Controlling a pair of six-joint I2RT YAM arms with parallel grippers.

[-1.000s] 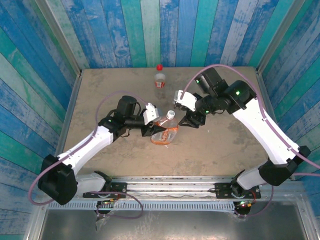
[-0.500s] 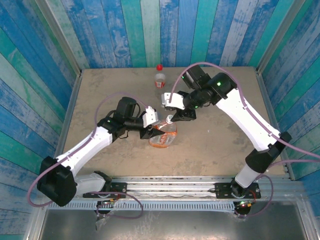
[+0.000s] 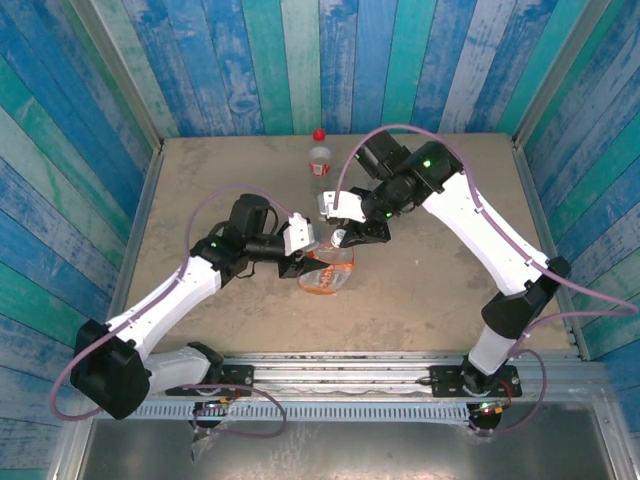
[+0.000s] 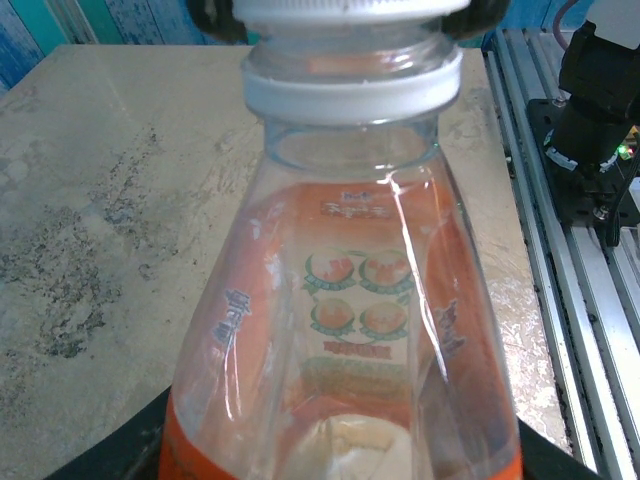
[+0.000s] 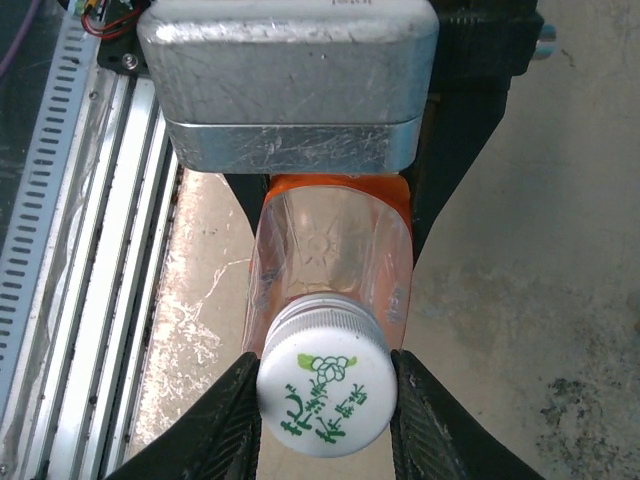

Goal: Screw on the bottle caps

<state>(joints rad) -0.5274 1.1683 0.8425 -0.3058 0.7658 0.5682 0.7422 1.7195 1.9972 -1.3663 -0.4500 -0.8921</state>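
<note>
right jaws snug on white cap [image 5: 325,402], left jaws around tilted orange bottle [image 4: 350,330], neck up

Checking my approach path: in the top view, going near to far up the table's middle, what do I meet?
Orange-label bottle, white cap in the right tool, slim bottle, red cap.

so the table [image 3: 200,180] is a beige, mottled stone-look slab with darker blotches here and there. A small bottle [image 3: 319,158] with a red cap [image 3: 319,134] stands upright right by the far edge, about halfway along. The orange-label bottle [image 3: 328,270] with its white cap [image 5: 324,395] sits tilted over the table's middle, can't tell if its base touches the top
</note>
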